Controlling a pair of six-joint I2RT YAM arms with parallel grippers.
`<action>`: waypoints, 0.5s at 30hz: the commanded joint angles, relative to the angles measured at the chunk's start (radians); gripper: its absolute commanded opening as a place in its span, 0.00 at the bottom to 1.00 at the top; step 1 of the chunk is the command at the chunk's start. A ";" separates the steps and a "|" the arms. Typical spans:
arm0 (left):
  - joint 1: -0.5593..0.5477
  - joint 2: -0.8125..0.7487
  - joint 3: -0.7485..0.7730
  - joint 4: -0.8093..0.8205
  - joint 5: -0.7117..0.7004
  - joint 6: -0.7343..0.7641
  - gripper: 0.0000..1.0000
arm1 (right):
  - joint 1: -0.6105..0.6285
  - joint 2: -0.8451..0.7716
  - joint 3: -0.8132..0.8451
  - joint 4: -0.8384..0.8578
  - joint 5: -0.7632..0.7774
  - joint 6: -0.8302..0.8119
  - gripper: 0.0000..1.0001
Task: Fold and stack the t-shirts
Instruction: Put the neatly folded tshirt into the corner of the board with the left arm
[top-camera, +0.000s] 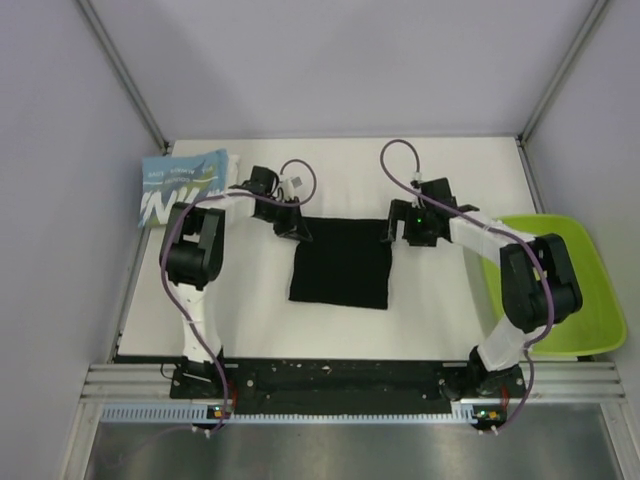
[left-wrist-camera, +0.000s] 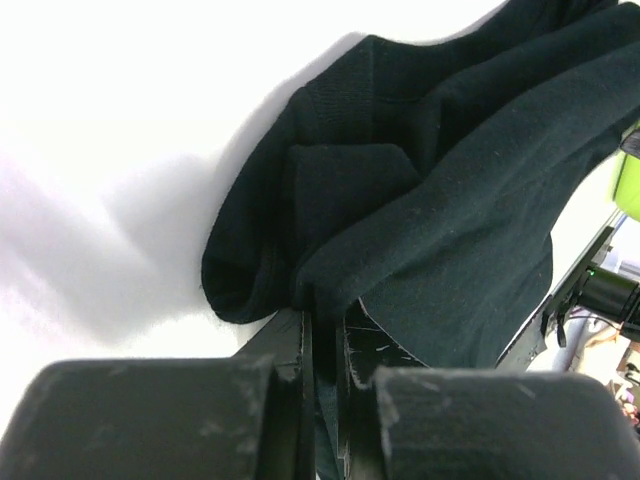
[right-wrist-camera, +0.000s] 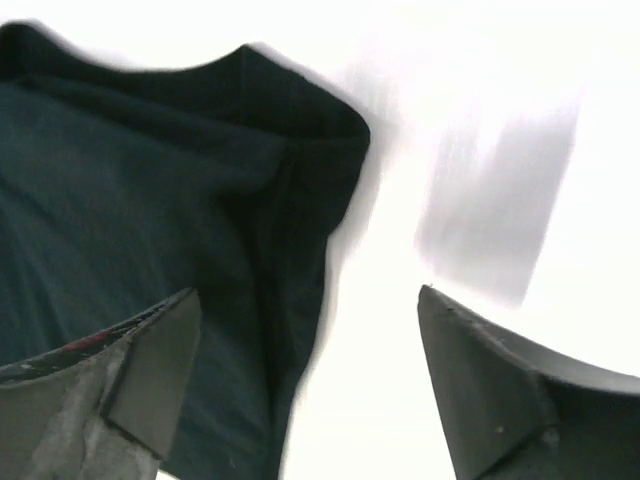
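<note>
Black t-shirt (top-camera: 340, 262) is folded into a rough rectangle mid-table (top-camera: 450, 300), between the two arms. The left gripper (top-camera: 293, 228) is pinched tight on its far-left corner, cloth bunched between the fingers, arm elbow-bent and reaching inward. The right gripper (top-camera: 392, 232) hangs over the far-right corner, jaws spread wide, holding nothing. Light blue t-shirt (top-camera: 185, 185) lies in the table's far-left corner, and the lime tray (top-camera: 590, 300) is off to the right.

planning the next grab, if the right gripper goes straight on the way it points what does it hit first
Probably the edge of the black shirt at its corner: the right gripper hangs open, one side above cloth, the other above the table. Depth is unclear.
</note>
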 joint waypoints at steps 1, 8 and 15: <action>0.033 -0.142 -0.037 0.012 -0.015 0.064 0.00 | -0.008 -0.200 0.003 -0.058 0.061 -0.127 0.99; 0.125 -0.225 -0.068 -0.051 -0.110 0.171 0.00 | -0.010 -0.392 -0.065 -0.126 0.147 -0.210 0.99; 0.179 -0.248 0.077 -0.203 -0.243 0.358 0.00 | -0.008 -0.432 -0.091 -0.166 0.180 -0.253 0.99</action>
